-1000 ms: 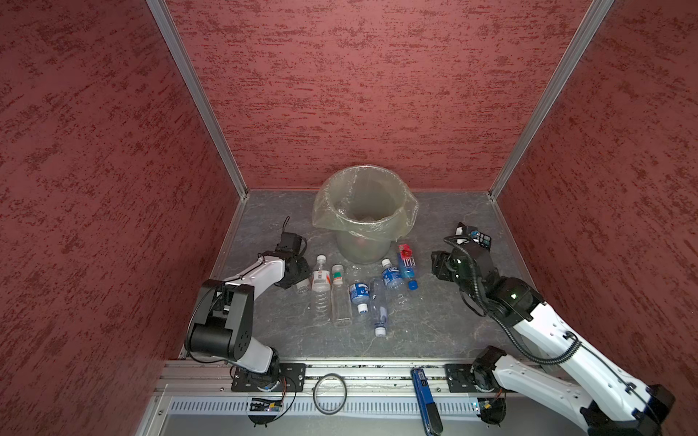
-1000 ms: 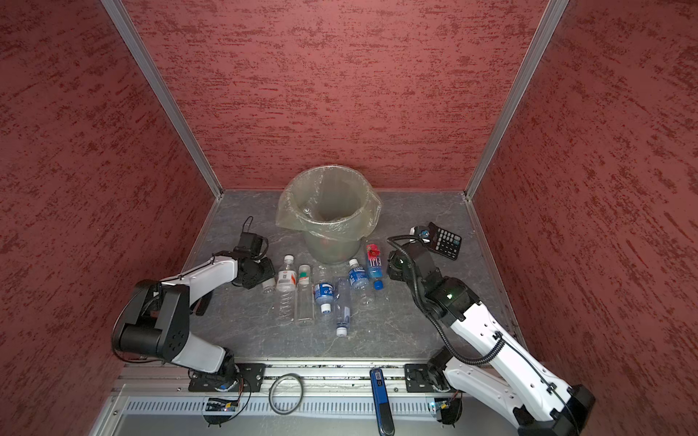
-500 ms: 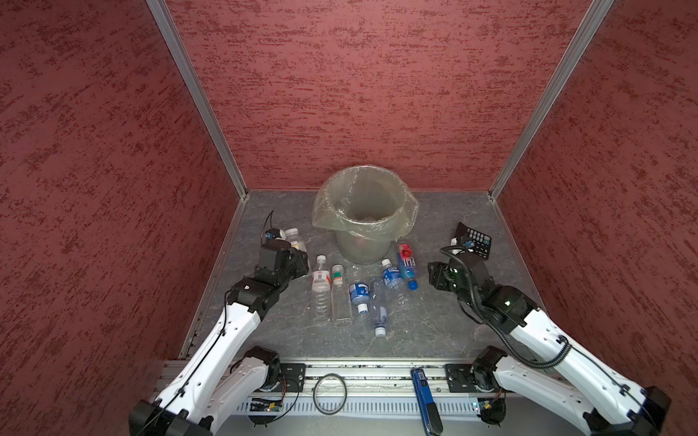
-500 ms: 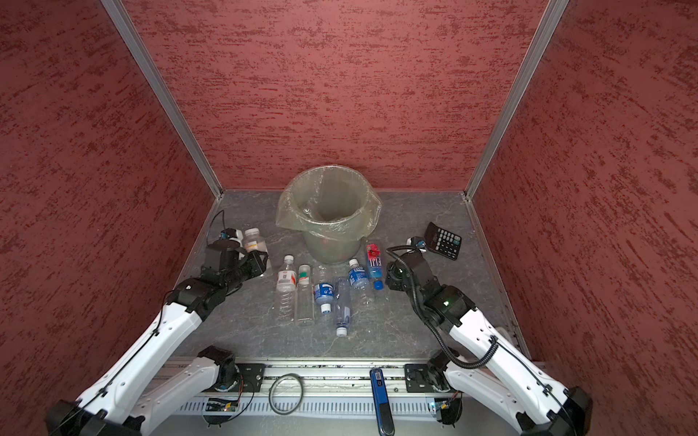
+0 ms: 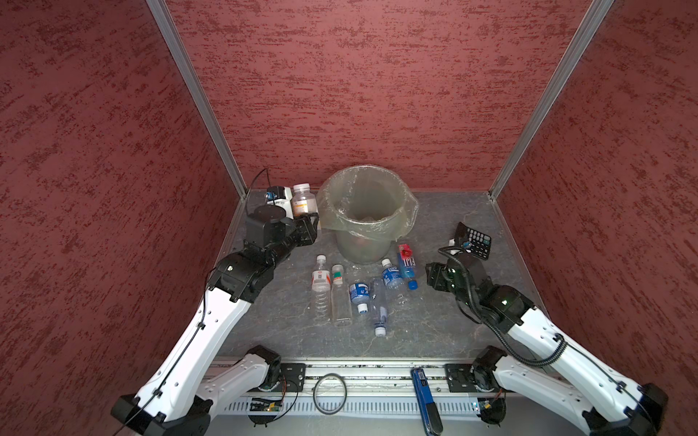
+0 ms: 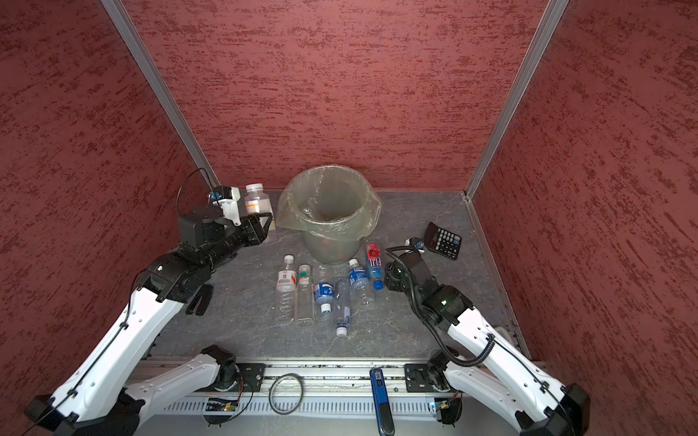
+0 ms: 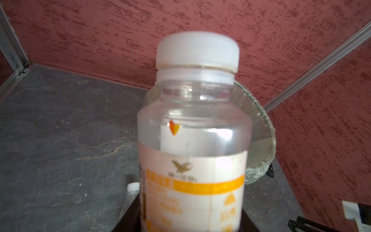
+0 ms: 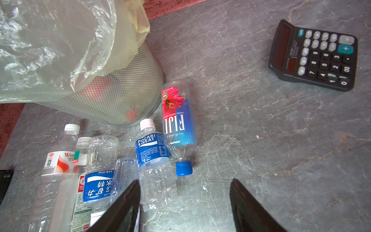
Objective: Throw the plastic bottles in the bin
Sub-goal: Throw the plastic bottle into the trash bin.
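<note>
Left hand (image 5: 306,225): gripping the orange-banded bottle (image 5: 302,197) tightly by its lower body and carrying it upright, cap up, above the worktop (image 5: 434,328).
Held bottle's place: hanging just beside the bin (image 5: 363,247), on its left and about level with the rim, not over the opening.
In the way: the bag (image 5: 326,217) is drooping slackly over the rim, between the bottle and the opening.
Right hand (image 8: 184,206): standing open and holding nothing, hovering low near the blue cap of the Fiji bottle (image 8: 178,122). One finger (image 8: 124,206) is overlapping the Pocari Sweat bottle (image 8: 152,158) in the wrist view; contact cannot be told.
Row of bottles (image 5: 340,298): six are lying side by side in front of the bin, the Fiji bottle with its base at the bin's foot.
Calculator (image 5: 474,241): lying flat to the right, apart from the bottles.
Materials: the bottles are showing thin, clear, ribbed plastic; the bin wall is showing a fine mesh pattern with red shapes glimmering through. The bag is wrinkling, yellowish and glossy, and the worktop is showing veined grey stone.
Change: a second ago the left arm was folded low beside the row; it is now reaching out with the bottle lifted. Half a second ago the bottle was farther from the bin. The right hand has sunk a little, and the row is lying unchanged.
</note>
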`<state>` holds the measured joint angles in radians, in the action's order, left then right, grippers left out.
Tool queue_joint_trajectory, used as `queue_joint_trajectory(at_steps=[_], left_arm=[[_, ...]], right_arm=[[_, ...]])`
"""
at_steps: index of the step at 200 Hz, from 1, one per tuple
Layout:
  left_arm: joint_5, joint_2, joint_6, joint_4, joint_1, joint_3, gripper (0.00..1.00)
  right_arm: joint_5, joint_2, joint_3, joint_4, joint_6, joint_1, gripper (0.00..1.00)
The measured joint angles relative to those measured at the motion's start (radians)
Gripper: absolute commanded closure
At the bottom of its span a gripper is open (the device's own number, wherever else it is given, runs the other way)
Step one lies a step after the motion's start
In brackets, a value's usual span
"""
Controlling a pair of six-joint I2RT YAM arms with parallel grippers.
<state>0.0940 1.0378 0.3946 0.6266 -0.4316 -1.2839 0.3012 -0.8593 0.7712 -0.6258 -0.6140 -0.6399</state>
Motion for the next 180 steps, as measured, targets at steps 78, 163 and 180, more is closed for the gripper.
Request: queue_joint_trajectory(at_steps=[78,163,180], left_arm=[[-0.135,0.589,-0.06,-0.021,-0.014,-0.632,0.08],[-0.158,0.478,-0.055,-0.046,-0.035,-0.378,0.0],[-0.153,0.378,-0.059,-0.08,-0.042,-0.355,0.01]], right_arm=[[-0.003,-0.007,0.0,0.0,-0.012,0.0,0.29],[-0.001,0.028,0.0,-0.031,-0.026,0.0,0.27],[-0.001,-0.021,0.0,-0.029,-0.018,0.0,0.23]])
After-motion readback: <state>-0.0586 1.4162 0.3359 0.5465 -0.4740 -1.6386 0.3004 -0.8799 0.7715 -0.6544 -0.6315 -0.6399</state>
